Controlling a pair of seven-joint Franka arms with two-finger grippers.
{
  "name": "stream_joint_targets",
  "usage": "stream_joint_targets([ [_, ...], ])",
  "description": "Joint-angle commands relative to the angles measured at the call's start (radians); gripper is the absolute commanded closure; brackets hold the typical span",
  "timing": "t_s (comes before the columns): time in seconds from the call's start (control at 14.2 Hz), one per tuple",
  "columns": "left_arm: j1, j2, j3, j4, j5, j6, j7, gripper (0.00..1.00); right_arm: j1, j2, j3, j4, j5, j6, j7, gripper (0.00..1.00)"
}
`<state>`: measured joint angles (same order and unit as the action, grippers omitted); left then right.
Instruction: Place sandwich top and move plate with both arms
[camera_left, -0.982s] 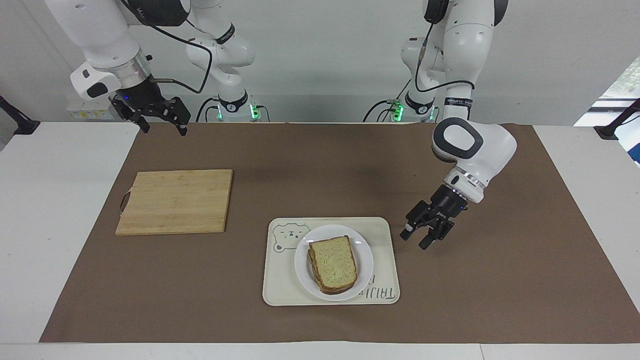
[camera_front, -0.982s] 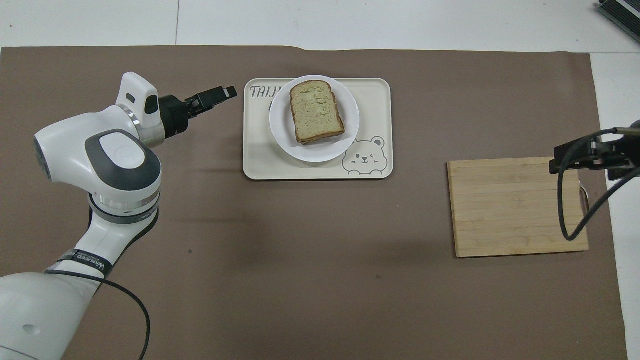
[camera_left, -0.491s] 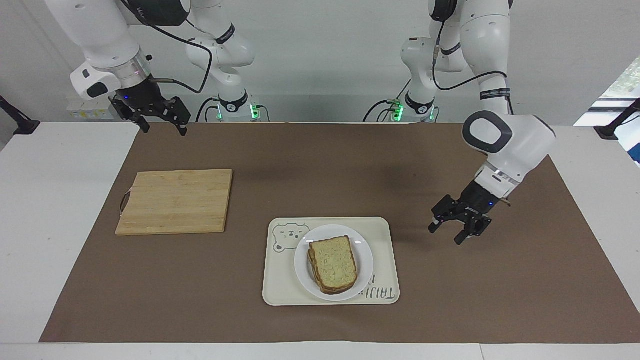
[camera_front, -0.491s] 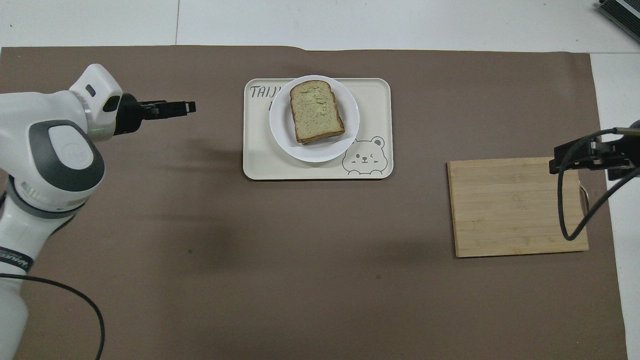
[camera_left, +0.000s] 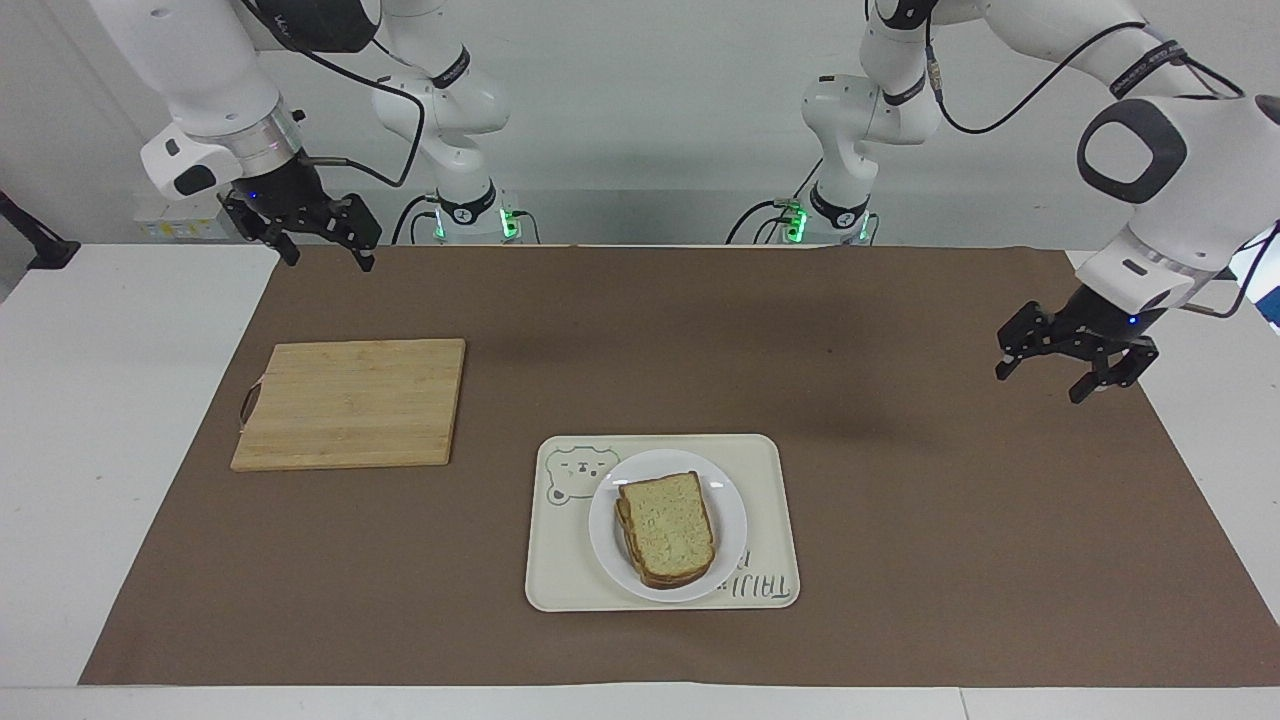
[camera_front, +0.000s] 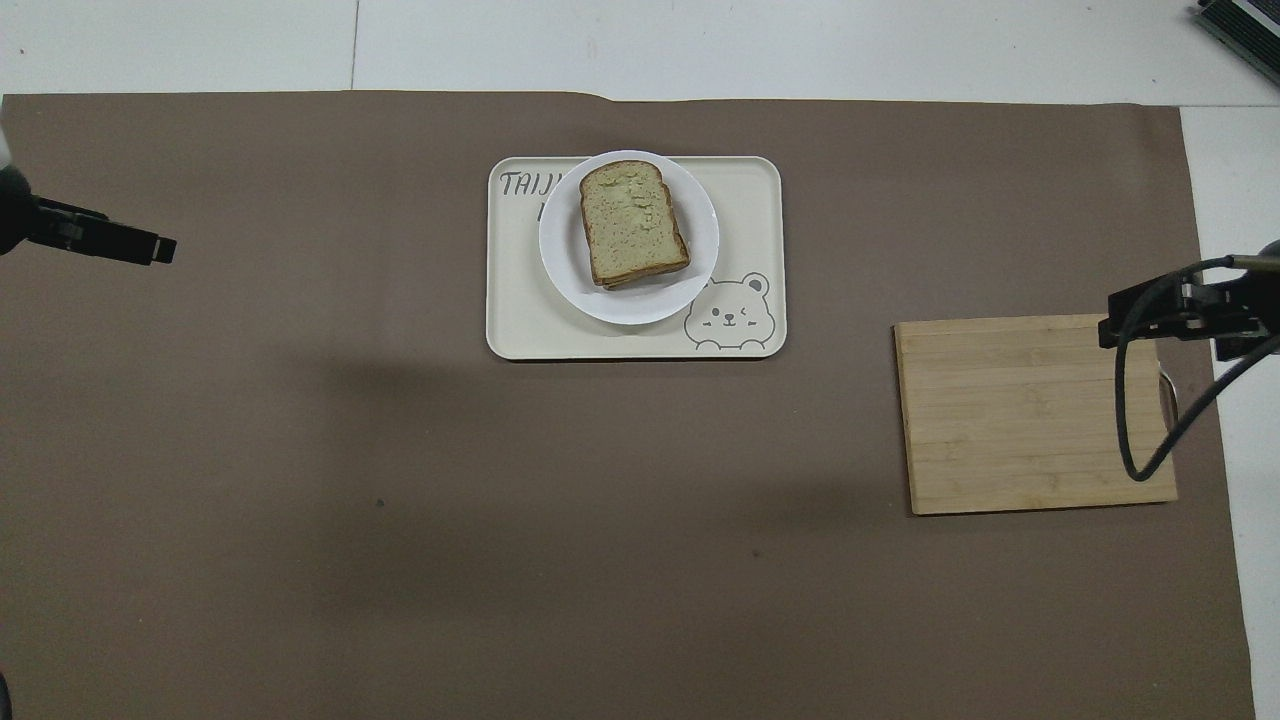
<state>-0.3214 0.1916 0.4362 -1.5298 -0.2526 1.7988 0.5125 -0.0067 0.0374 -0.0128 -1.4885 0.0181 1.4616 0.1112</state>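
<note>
The bread slice (camera_left: 667, 527) tops the sandwich on the plate (camera_left: 730, 520) near the table's outer edge. The left gripper (camera_left: 1074, 362) hangs empty with fingers apart over its end's edge, and the right gripper (camera_left: 318, 243) likewise over its end's edge.

I'm seeing only the tip of the left gripper (camera_front: 105, 240) in the overhead view; the frame edge is cutting off its body and the whole arm. The right gripper (camera_front: 1180, 310) is likewise getting clipped at the other edge, with a cable crossing it. The sandwich top (camera_left: 667, 527) is covering whatever is lying beneath it, only layered edges peeking out. The plate (camera_front: 560, 262) is hiding part of the lettering on the tray (camera_front: 520, 320).
</note>
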Motion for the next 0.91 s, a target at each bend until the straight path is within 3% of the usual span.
stream_joint_targets([
  [0.0, -0.005, -0.055, 0.004, 0.037, 0.111, -0.116, -0.015, 0.0, -0.012, -0.008, 0.004, -0.003, 0.02, -0.009, 0.012, 0.0],
  [0.35, 0.116, -0.236, -0.08, 0.031, 0.16, -0.309, -0.015, 0.0, -0.01, -0.008, 0.004, -0.003, 0.02, -0.009, 0.012, 0.0],
  [0.63, 0.157, -0.251, -0.129, 0.034, 0.219, -0.378, -0.02, 0.0, -0.012, -0.008, 0.004, -0.003, 0.02, -0.009, 0.012, 0.0],
  [0.84, 0.28, -0.248, -0.264, 0.039, 0.231, -0.441, -0.145, 0.0, -0.012, -0.008, 0.004, -0.003, 0.02, -0.009, 0.01, 0.0],
])
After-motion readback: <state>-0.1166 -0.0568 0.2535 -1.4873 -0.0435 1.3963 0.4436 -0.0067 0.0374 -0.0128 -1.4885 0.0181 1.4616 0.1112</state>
